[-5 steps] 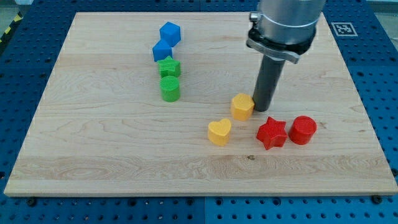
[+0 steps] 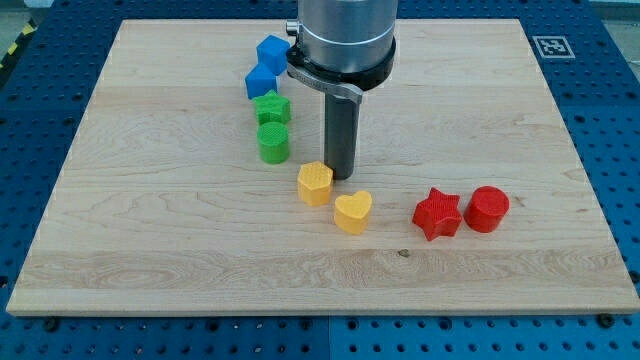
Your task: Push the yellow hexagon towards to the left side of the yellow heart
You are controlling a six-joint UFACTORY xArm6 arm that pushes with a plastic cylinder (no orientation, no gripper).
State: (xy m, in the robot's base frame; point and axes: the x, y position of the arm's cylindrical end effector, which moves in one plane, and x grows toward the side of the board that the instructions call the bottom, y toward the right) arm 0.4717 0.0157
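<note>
The yellow hexagon (image 2: 315,183) lies near the middle of the wooden board (image 2: 150,230). The yellow heart (image 2: 352,212) lies just to its lower right, a small gap between them. My tip (image 2: 343,177) stands right against the hexagon's upper right side, above the heart. The rod rises to the arm's grey body at the view's top.
Two blue blocks (image 2: 272,53) (image 2: 262,81), a green star (image 2: 272,107) and a green cylinder (image 2: 273,142) form a column up and left of the hexagon. A red star (image 2: 437,213) and a red cylinder (image 2: 487,209) lie to the right of the heart.
My tip has moved left and pushed the yellow hexagon from the heart's upper right to its upper left. The heart and the other blocks have not moved.
</note>
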